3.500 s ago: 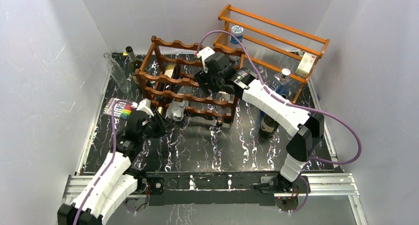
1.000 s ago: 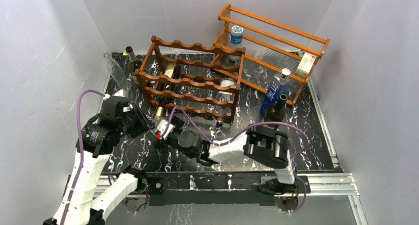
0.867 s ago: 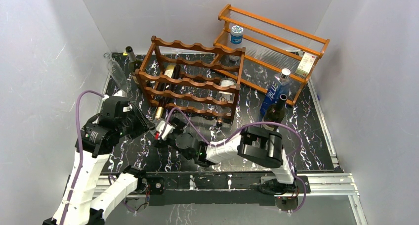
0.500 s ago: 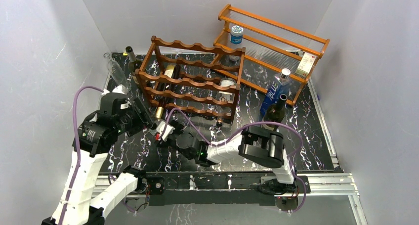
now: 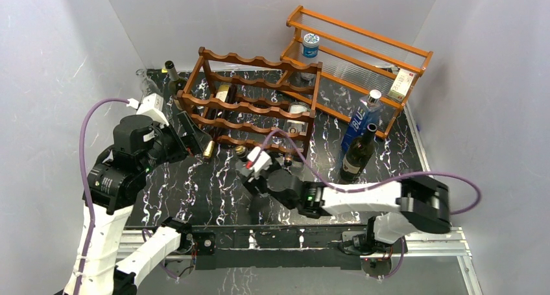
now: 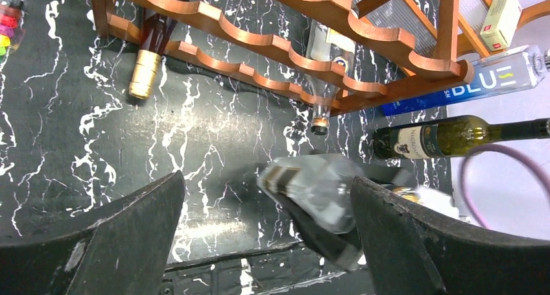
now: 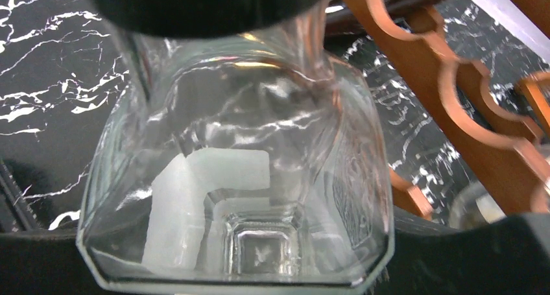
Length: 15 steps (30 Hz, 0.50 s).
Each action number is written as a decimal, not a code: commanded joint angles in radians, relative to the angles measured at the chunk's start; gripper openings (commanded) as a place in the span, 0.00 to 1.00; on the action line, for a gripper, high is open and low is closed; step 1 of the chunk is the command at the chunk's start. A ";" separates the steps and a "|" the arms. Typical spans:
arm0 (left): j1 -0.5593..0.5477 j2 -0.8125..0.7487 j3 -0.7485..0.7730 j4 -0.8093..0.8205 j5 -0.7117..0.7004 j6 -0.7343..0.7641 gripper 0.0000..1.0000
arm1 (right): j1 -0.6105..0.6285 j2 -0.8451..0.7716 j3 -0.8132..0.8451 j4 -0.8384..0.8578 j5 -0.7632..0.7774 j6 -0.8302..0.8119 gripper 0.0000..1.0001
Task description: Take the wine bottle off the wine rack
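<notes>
The wine bottle (image 7: pixel 240 178) is clear square glass with a dark cap, and it fills the right wrist view. My right gripper (image 5: pixel 250 168) is shut on its body, low over the table in front of the wine rack (image 5: pixel 253 107). From above, the bottle (image 5: pixel 243 154) points toward the rack's front rail. My left gripper (image 5: pixel 190 135) hangs open by the rack's left front corner, with nothing between its fingers (image 6: pixel 130 230). In the left wrist view, the bottle (image 6: pixel 318 191) shows blurred below the rack (image 6: pixel 285 48).
A gold-capped bottle (image 5: pixel 209 149) and another bottle neck (image 6: pixel 318 117) stick out of the rack's lower tier. A dark green bottle (image 5: pixel 355 155) and a blue bottle (image 5: pixel 360 120) stand at the right. The orange shelf (image 5: pixel 363 48) is behind. A tall clear bottle (image 5: pixel 150 91) stands back left.
My left gripper has opened, let go of the clear bottle and lifted back toward the rack's left corner. My right gripper closed on the bottle and carried it to the right.
</notes>
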 commanded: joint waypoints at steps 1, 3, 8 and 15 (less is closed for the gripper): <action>-0.001 -0.015 -0.029 0.049 -0.013 0.043 0.98 | -0.002 -0.227 -0.078 -0.068 0.105 0.128 0.07; -0.001 -0.023 -0.053 0.065 -0.005 0.038 0.98 | -0.002 -0.305 -0.121 -0.126 0.126 0.174 0.07; -0.002 -0.028 -0.101 0.091 0.011 0.020 0.98 | -0.007 -0.438 -0.209 -0.228 0.211 0.251 0.09; -0.001 -0.030 -0.169 0.139 0.031 -0.009 0.98 | -0.174 -0.550 -0.319 -0.167 0.227 0.255 0.10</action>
